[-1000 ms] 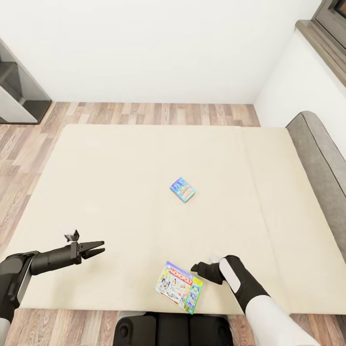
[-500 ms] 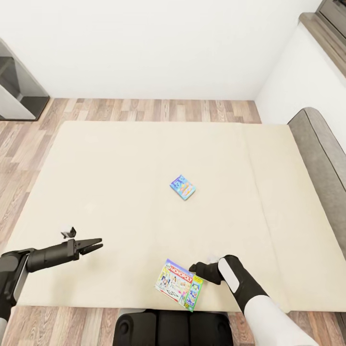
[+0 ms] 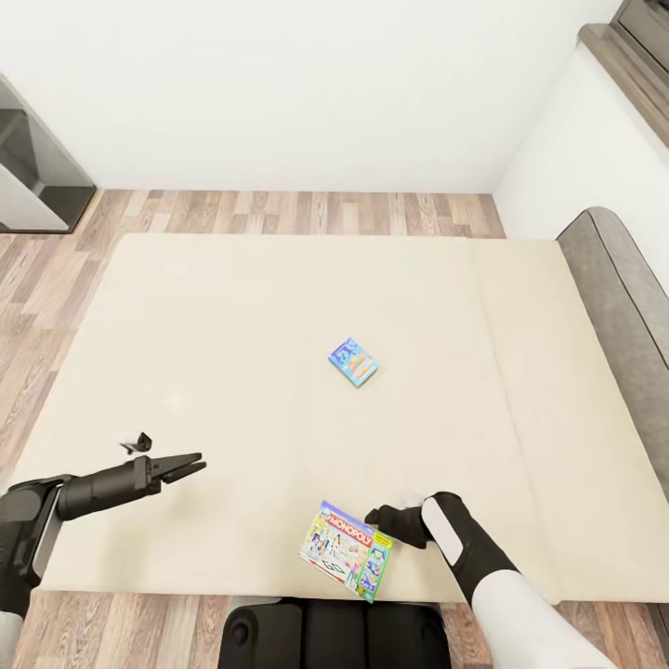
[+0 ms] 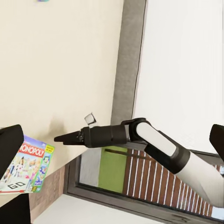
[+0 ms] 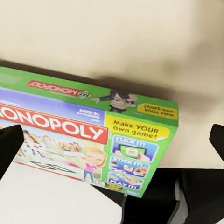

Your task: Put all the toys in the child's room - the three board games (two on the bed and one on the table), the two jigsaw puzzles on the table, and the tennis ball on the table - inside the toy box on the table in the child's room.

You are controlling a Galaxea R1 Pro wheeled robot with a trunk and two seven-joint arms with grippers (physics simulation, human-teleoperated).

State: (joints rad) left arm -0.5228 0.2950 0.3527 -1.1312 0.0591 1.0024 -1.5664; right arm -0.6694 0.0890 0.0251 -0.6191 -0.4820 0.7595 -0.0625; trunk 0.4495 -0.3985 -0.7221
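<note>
A robot stands at the long side of a wide beige bed [image 3: 232,307], looking down over both arms; the right gripper [image 3: 379,517] hovers just beside the right edge of a large board game box [image 3: 346,552], its dark fingers seen spread at either side of the right wrist view, holding nothing.

The main risk, as a judgement: the box lies flat at the very near edge of the mattress, and in the right wrist view one corner seems to overhang it; a sideways nudge from the jaws could push it off onto the floor rather than seat it between them; a flat box on a soft surface also gives little edge to pinch, so the grip may slip.

The large box has a green rim, a purple and white cartoon cover, a red banner reading MONOPOLY and a yellow patch reading "Make YOUR own game!"; it lies slightly turned.

A second, small blue game box [image 3: 353,362] lies near the middle of the bed, well apart from both arms.

The left gripper [image 3: 189,465] hangs over the left near part of the mattress, jaws slightly parted and empty; a grey headboard [image 3: 618,279] runs along the right side.
</note>
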